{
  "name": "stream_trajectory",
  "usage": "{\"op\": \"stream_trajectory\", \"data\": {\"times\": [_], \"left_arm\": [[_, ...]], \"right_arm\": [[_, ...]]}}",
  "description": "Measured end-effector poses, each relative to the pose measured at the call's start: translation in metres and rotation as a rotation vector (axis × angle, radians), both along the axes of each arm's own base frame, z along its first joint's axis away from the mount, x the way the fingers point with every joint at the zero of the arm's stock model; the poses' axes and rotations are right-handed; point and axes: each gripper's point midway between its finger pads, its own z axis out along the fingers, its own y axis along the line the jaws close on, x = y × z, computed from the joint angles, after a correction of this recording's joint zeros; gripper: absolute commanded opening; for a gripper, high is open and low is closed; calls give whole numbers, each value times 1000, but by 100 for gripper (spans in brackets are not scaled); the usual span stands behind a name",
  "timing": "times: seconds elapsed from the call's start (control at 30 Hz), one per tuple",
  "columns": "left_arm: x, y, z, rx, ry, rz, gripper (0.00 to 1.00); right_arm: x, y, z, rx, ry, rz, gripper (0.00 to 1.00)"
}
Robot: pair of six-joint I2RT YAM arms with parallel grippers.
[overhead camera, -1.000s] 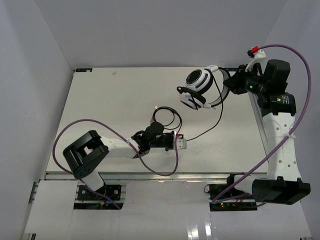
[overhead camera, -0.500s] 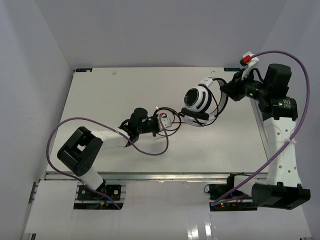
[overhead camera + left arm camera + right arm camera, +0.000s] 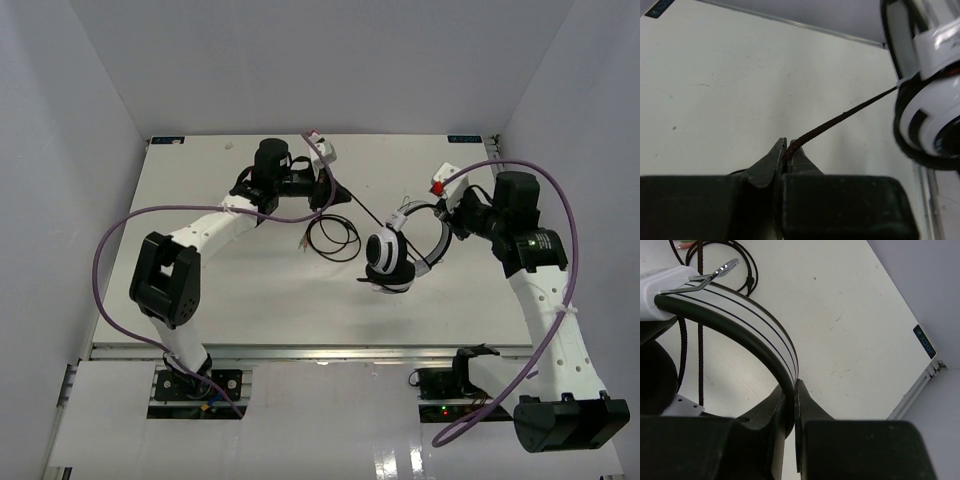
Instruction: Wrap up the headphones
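Right gripper (image 3: pixel 792 385), pinching the headband (image 3: pixel 760 332), has carried the headphones (image 3: pixel 392 258) to the middle of the table (image 3: pixel 230 310). Beyond, the left gripper (image 3: pixel 786 148), clamped on the cable (image 3: pixel 840 119), has swung to the far edge within 1 second, pulling it taut, likely ready for winding.

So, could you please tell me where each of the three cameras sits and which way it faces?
Top external: above and behind, looking down on the table; left arm and right arm show.
Left wrist: on the left arm, looking past the left gripper, shut on the cable, toward the headphones.
Right wrist: on the right arm, looking past the right gripper, shut on the headband, at the table.
Shared: all three show the headphones.
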Motion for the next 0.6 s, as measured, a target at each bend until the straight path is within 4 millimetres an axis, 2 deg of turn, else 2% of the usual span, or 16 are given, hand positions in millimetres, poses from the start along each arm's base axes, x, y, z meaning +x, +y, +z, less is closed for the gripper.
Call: {"op": "stream_trajectory", "data": {"times": [0.13, 0.3, 0.4, 0.53, 0.6], "left_arm": [[-7, -8, 23, -22, 134, -40, 0], [-36, -13, 29, -26, 358, -109, 0], [-56, -19, 30, -21, 464, -158, 0], [-83, -32, 27, 0, 574, -201, 8], [-94, -40, 24, 8, 628, -205, 16]], "right_arm": [[7, 15, -13, -69, -35, 8, 8], [19, 23, -26, -139, -53, -111, 8], [35, 15, -35, -172, -42, -236, 8], [57, 5, -40, -179, -47, -379, 8], [65, 5, -36, -168, -55, -433, 8]]}}
